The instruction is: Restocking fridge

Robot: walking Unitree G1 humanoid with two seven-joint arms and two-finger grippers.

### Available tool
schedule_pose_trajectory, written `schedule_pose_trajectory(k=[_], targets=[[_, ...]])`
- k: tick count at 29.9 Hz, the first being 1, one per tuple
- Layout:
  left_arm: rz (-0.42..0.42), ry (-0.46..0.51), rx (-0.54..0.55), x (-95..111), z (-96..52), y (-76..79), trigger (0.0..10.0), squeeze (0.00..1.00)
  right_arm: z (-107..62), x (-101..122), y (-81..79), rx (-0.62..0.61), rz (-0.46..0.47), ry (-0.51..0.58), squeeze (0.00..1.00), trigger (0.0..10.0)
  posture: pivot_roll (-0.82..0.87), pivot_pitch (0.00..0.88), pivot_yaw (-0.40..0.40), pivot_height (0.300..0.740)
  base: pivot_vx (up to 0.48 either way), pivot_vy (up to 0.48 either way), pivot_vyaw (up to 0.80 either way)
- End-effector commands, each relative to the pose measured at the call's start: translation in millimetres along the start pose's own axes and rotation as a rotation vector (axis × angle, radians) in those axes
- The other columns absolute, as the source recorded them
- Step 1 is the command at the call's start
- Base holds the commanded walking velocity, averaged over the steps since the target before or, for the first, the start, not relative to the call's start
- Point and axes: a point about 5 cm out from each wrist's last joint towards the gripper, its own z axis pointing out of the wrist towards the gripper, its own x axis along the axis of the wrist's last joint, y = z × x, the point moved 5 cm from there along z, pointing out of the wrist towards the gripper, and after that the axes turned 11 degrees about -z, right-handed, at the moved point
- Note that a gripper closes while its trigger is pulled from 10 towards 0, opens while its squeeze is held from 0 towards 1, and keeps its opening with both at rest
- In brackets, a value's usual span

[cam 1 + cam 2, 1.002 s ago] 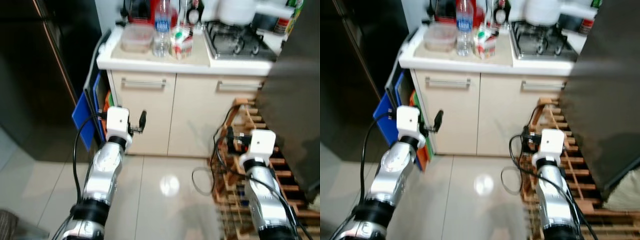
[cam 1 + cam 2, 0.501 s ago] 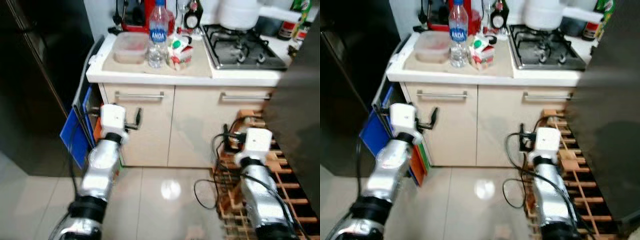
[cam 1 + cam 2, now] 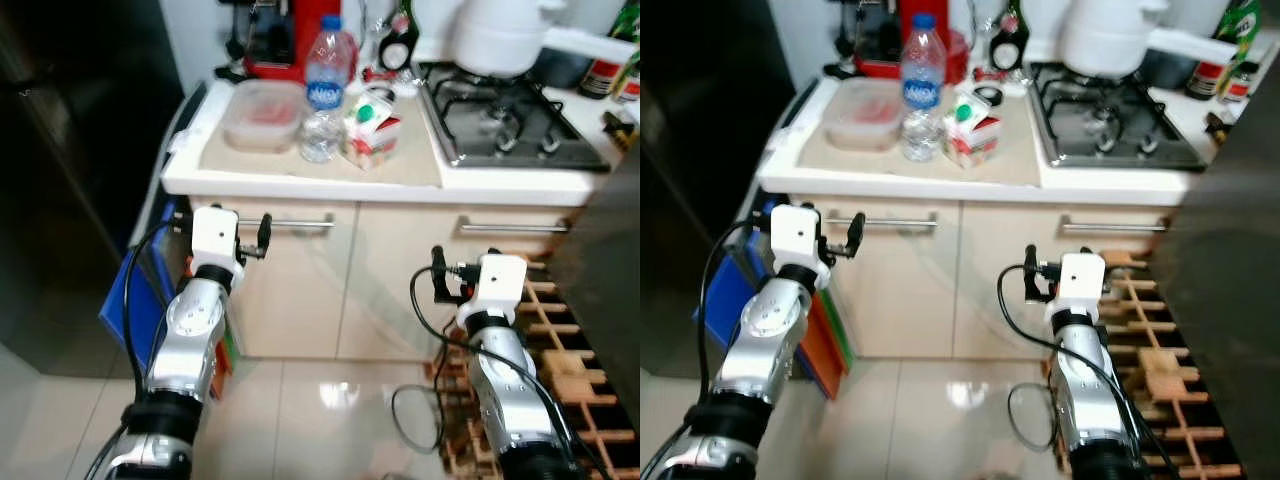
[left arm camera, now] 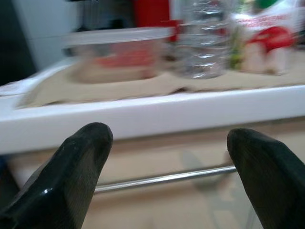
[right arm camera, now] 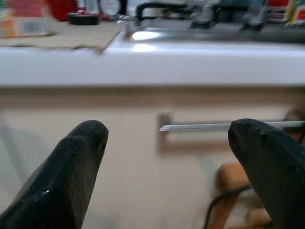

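The clear plastic water bottle with a blue cap and blue label (image 3: 321,95) stands upright on the beige mat of the white kitchen counter (image 3: 300,182), ahead of and above the left gripper's fingers; touching or just beside it are a clear lidded plastic food container with something red inside (image 3: 264,113) on one side and a small white, red and green carton (image 3: 375,120) on the other; these look like the stock to move, none lifted yet; the step in hand reads as the approach to the counter; the left gripper (image 4: 167,171) has its black fingers (image 4: 78,167) spread wide and empty, level with the steel bar handle of the cream cupboard door (image 4: 162,179) just under the counter edge; the right gripper (image 5: 169,167) is likewise spread and empty, facing the other cupboard handle (image 5: 224,126) below the black gas hob (image 3: 505,110); next the left arm must rise above the counter edge and reach over it to the bottle; the dark fridge (image 3: 70,150) stands off beyond the left fingers
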Motion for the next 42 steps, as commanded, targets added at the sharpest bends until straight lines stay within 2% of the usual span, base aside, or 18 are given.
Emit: schedule_pose_trajectory(k=[1, 10, 15, 17, 18, 20, 23, 24, 25, 26, 28, 29, 32, 35, 42], targets=[[0.024, 0.028, 0.024, 8.7, -0.3, -11.7, 10.0, 0.0, 3.1, 9.9, -5.9, 0.012, 0.007, 0.033, 0.0, 10.0, 0.05, 0.0, 0.002, 0.74, 0.442, 0.0, 0.0], [0.052, 0.089, 0.001, 34.0, 8.9, 0.3, 10.0, 0.0, 4.0, 12.6, -1.9, 0.0, -0.001, 0.043, 0.0, 10.0, 0.05, 0.0, 0.001, 0.74, 0.049, 0.0, 0.0], [0.047, 0.134, -0.031, 61.6, 21.6, 10.0, 10.0, 0.0, 2.6, 25.5, -1.9, -0.007, 0.001, 0.079, 0.0, 10.0, 0.06, 0.012, 0.006, 0.74, 0.0, 0.0, 0.0], [0.033, 0.136, -0.049, 73.6, 31.5, 11.9, 10.0, 0.0, 1.7, 33.0, -2.2, -0.01, 0.011, 0.099, 0.0, 10.0, 0.07, 0.02, 0.026, 0.74, 0.0, 0.0, 0.0], [0.033, 0.136, -0.049, 73.6, 31.5, 11.9, 10.0, 0.0, 1.7, 33.0, -2.2, -0.01, 0.011, 0.099, 0.0, 10.0, 0.07, 0.02, 0.026, 0.74, 0.0, 0.0, 0.0], [-0.002, 0.134, -0.055, 96.2, 53.8, 11.1, 10.0, 0.0, 0.9, 40.1, -4.5, -0.008, 0.03, 0.117, 0.0, 10.0, 0.07, 0.029, 0.052, 0.74, 0.0, 0.0, 0.0], [-0.002, 0.14, -0.07, 116.2, 70.1, 13.9, 10.0, 0.0, 0.4, 41.3, -8.2, -0.004, 0.039, 0.121, 0.0, 10.0, 0.07, 0.029, 0.071, 0.74, 0.0, 0.0, 0.0], [-0.002, 0.14, -0.07, 116.2, 70.1, 13.9, 10.0, 0.0, 0.4, 41.3, -8.2, -0.004, 0.039, 0.121, 0.0, 10.0, 0.07, 0.029, 0.071, 0.74, 0.0, 0.0, 0.0], [-0.009, 0.162, -0.089, 136.1, 81.2, 19.6, 10.0, 0.0, -1.4, 36.9, -10.9, -0.005, 0.047, 0.107, 0.0, 10.0, 0.07, 0.024, 0.078, 0.74, 0.0, 0.0, 0.0], [-0.011, 0.175, -0.095, 142.5, 83.4, 21.1, 10.0, 0.0, -2.8, 35.5, -12.0, -0.006, 0.05, 0.102, 0.0, 10.0, 0.07, 0.024, 0.077, 0.74, 0.0, 0.0, 0.0], [-0.003, 0.187, -0.098, 148.5, 85.7, 22.5, 10.0, 0.0, -5.4, 33.4, -13.2, -0.005, 0.052, 0.095, 0.0, 10.0, 0.07, 0.025, 0.071, 0.74, 0.0, 0.0, 0.0], [-0.004, 0.176, -0.099, 153.1, 92.9, 26.5, 10.0, 0.0, -7.1, 28.9, -15.4, 0.006, 0.053, 0.078, 0.0, 10.0, 0.07, 0.021, 0.062, 0.74, 0.0, 0.0, 0.0], [-0.017, 0.166, -0.109, 155.1, 97.4, 30.5, 10.0, 0.0, -8.7, 26.4, -17.5, 0.019, 0.05, 0.065, 0.0, 10.0, 0.07, 0.017, 0.05, 0.74, 0.0, 0.0, 0.0], [-0.064, 0.14, -0.145, 155.8, 106.2, 45.0, 10.0, 0.0, -12.6, 22.9, -21.7, 0.06, 0.032, 0.05, 0.0, 10.0, 0.07, 0.013, 0.011, 0.74, 0.0, 0.0, 0.0], [-0.075, 0.139, -0.176, 164.0, 115.0, 68.8, 10.0, 0.0, -13.3, 21.8, -25.9, 0.109, 0.009, 0.045, 0.0, 10.0, 0.05, 0.015, -0.018, 0.74, 0.0, 0.0, 0.0]])
